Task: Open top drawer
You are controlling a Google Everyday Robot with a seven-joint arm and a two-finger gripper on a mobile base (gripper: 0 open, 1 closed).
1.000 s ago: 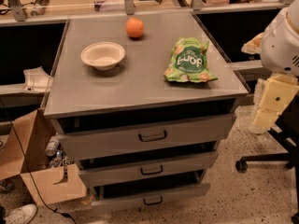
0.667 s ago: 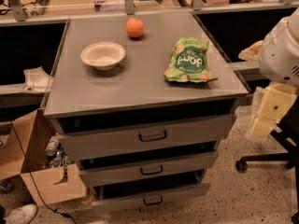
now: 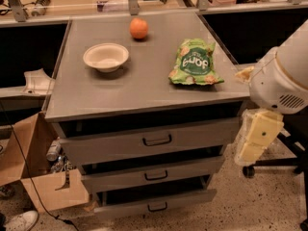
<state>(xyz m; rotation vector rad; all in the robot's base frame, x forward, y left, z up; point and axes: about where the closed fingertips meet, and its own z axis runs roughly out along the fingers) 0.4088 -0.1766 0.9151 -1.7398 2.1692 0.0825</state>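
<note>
Camera view: claw [image 3: 256,137], grip state unclear, hangs off the bench's [image 3: 144,93] front right corner; it could slip off the top drawer's [image 3: 106,149] small handle [image 3: 157,140].

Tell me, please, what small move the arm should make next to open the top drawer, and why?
Probably bring the cream two-finger gripper across to the small dark loop handle at the centre of the wide grey metal top drawer. The gripper hangs beyond the drawer's right end, well apart from that handle.
</note>
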